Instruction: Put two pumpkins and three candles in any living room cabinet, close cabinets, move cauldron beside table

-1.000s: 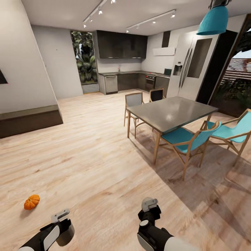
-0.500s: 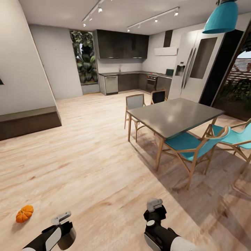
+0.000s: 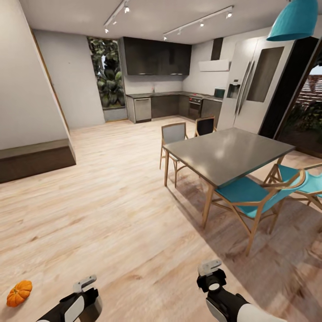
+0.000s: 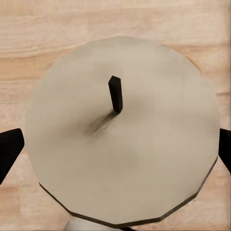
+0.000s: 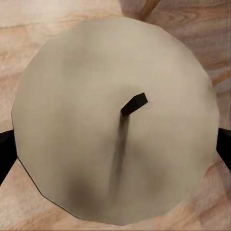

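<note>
Both grippers sit low at the near edge of the head view, the left gripper (image 3: 85,286) at the left and the right gripper (image 3: 210,270) at the right, each raised over the pale wooden floor (image 3: 134,223). In the left wrist view, the left gripper's dark fingertips (image 4: 9,151) stand on either side of a tan candle (image 4: 120,139) seen end-on, its dark wick (image 4: 115,94) pointing at the camera; the jaws are spread to the candle's full width and seem to clamp its sides, though the contact itself is hidden by the candle's broad face. The right wrist view gives the same arrangement: a second candle (image 5: 115,120) with its wick (image 5: 134,104), black fingertips (image 5: 6,154) flanking it at both edges, so this gripper too appears closed around its candle.

Just beside the left arm, near the lower left corner of the head view, one orange pumpkin (image 3: 19,293) lies on the floor, apart from the gripper.

Farther out on the right stands a dark dining table (image 3: 228,154) on wooden legs, with teal-seated chairs (image 3: 250,197) at its near side and one grey-backed and one black-backed chair at its far side. On the left, against the white wall, runs the long, low dark-brown cabinet (image 3: 36,161), its fronts shut as far as can be seen. A teal pendant lamp (image 3: 295,20) hangs at the upper right. At the far end are the dark kitchen cupboards (image 3: 156,56), a tall refrigerator (image 3: 250,85) and a window with green plants (image 3: 107,76).
</note>
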Robot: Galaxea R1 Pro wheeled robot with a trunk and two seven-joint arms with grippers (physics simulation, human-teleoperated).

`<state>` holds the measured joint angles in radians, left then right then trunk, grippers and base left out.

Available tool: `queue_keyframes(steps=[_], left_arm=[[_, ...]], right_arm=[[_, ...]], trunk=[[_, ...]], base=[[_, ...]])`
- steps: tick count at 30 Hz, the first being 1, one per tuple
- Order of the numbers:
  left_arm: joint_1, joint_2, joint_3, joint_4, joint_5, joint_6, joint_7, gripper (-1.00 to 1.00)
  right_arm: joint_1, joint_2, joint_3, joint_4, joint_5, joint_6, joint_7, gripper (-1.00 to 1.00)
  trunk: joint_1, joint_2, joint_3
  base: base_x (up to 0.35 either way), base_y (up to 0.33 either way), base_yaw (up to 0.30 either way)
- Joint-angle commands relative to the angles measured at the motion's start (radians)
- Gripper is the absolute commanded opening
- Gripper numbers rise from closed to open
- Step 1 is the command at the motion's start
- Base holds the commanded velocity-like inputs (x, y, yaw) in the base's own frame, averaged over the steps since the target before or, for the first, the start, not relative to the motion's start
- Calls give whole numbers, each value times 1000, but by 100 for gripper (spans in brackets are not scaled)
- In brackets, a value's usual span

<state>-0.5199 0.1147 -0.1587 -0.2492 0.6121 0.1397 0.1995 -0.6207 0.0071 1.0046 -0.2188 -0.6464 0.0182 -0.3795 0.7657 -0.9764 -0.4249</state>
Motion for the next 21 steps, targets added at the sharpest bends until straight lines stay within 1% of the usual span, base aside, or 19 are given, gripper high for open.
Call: queue_keyframes(steps=[1,3,7,8,11,21], left_arm=[[0,-1,-8,2,-1,-4,0,-100],[0,-4,-22,4,0,-7,-1,-100],[0,-13,-29,5,0,-9,0,-100],[0,-14,-29,5,0,-9,0,-100],[0,-12,-30,5,-1,-9,0,-100],[0,-14,-30,8,0,-9,0,-100]], right_arm=[[0,-1,2,-1,3,0,1,-100],[0,-2,2,-1,3,-1,2,-100],[3,-2,3,0,4,-32,0,-100],[5,-2,3,1,4,-51,-3,-100],[6,-2,3,1,3,-64,-4,-100],[10,6,5,1,1,-66,-5,-100]], trunk=[[0,0,0],[0,0,0],[0,0,0],[0,0,0],[0,0,-1],[0,0,-7]], base=[[326,0,0],[327,0,0],[327,0,51],[328,0,227],[328,0,266],[315,0,283]])
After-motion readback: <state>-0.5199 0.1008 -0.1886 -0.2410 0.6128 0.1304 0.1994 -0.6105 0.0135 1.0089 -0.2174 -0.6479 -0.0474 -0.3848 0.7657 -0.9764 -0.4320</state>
